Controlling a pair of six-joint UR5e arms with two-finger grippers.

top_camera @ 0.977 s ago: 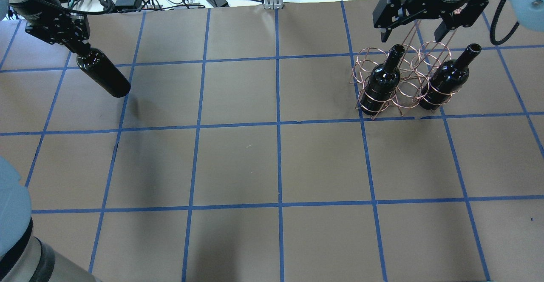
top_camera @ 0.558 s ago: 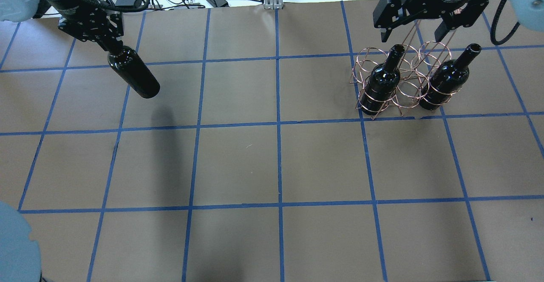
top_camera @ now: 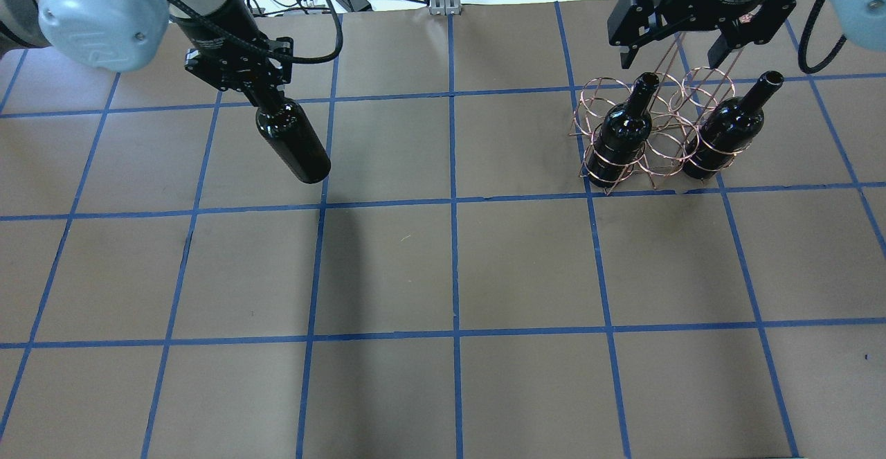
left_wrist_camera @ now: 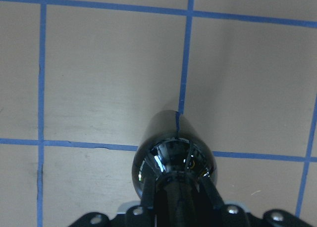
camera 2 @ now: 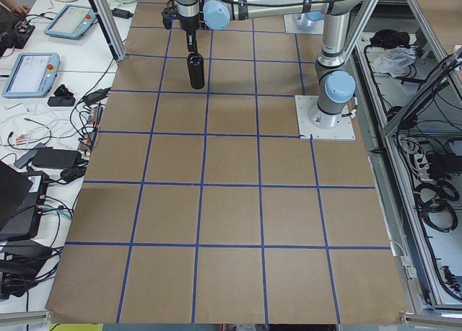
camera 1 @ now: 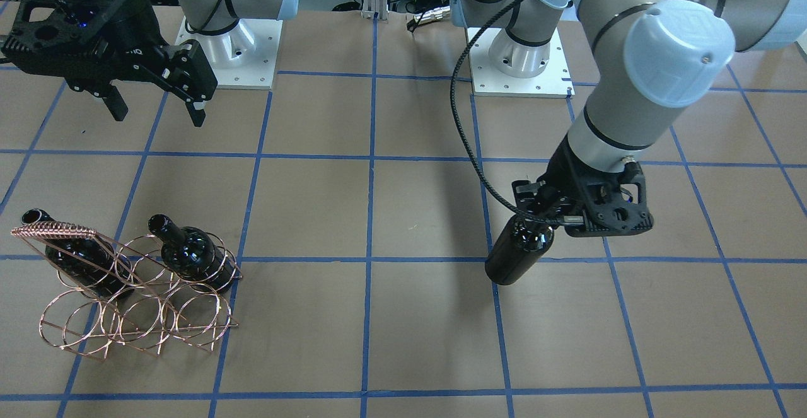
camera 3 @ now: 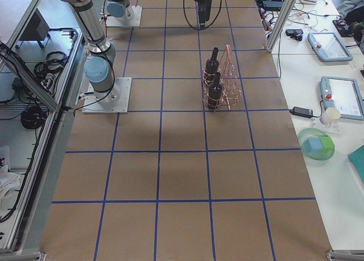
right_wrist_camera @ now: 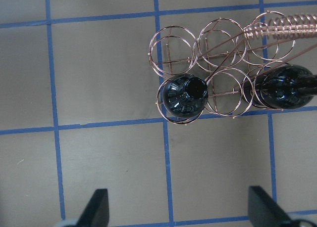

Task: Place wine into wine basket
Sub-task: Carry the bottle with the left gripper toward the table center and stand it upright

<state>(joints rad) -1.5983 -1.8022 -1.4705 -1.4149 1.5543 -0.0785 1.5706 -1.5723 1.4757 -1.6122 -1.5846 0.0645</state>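
Currently, front view: left gripper [camera 1: 541, 221] is clamped on the neck of a dark bottle [camera 1: 516, 255], which hangs tilted, base down, clear of the table [camera 1: 429, 342], at about 4 o'clock from centre. At 8 o'clock sits a wire rack [camera 1: 132, 317] with two more bottles [camera 1: 189, 251] in its loops nearest the robot. Right gripper [camera 1: 157, 114], at 10 o'clock, has its jaws spread wide, holding nothing. Overhead: held bottle at 10 o'clock, well apart from rack at 2 o'clock. Right wrist: racked bottles have one loop between them.
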